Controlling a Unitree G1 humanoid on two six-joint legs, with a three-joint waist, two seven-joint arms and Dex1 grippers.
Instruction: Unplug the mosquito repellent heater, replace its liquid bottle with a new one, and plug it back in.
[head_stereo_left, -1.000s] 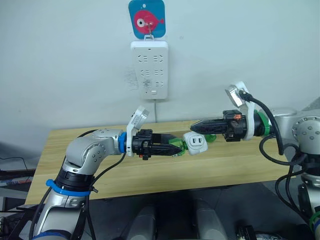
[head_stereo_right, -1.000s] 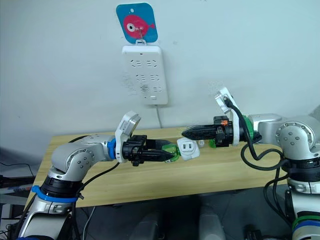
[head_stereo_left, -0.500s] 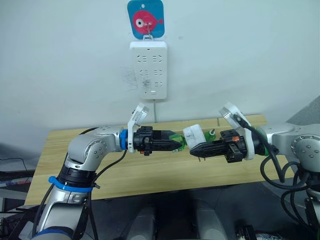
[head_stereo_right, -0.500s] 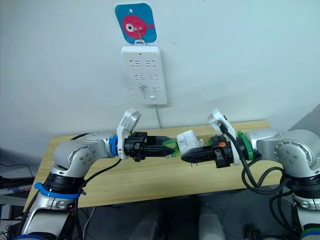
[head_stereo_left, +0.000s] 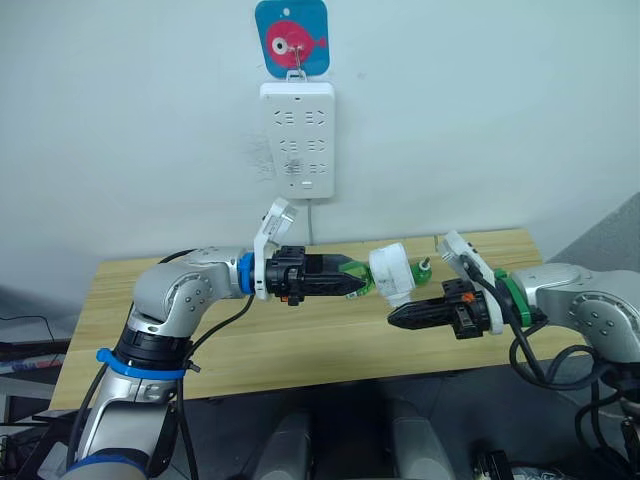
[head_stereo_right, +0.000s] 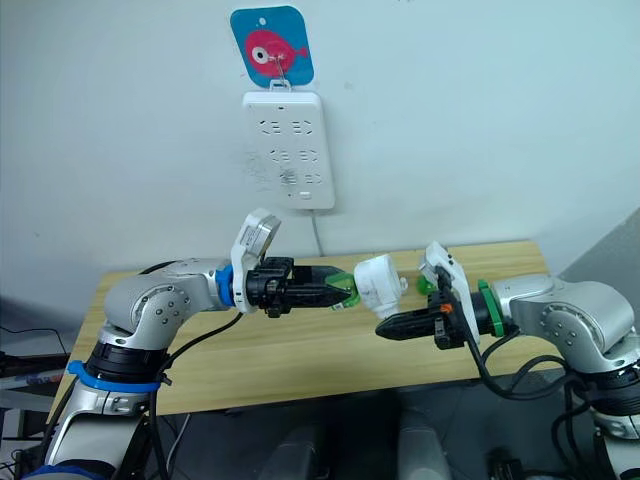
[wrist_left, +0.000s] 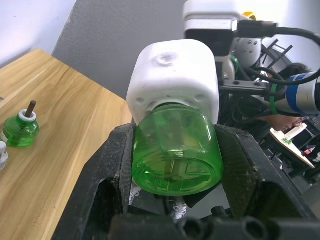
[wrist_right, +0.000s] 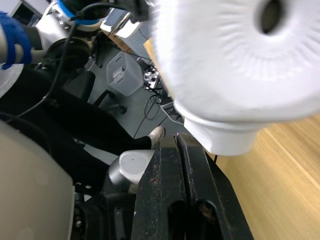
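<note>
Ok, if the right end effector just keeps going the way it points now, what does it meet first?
Likely the left end effector or its green bottle. The shut right end effector points toward the robot's left, just under the mosquito repellent heater. Depth is unclear, so it may pass below.

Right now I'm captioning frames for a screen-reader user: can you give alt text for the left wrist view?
The left gripper is shut on a green liquid bottle attached to the white mosquito repellent heater. A second green bottle stands upright on the wooden table.
</note>
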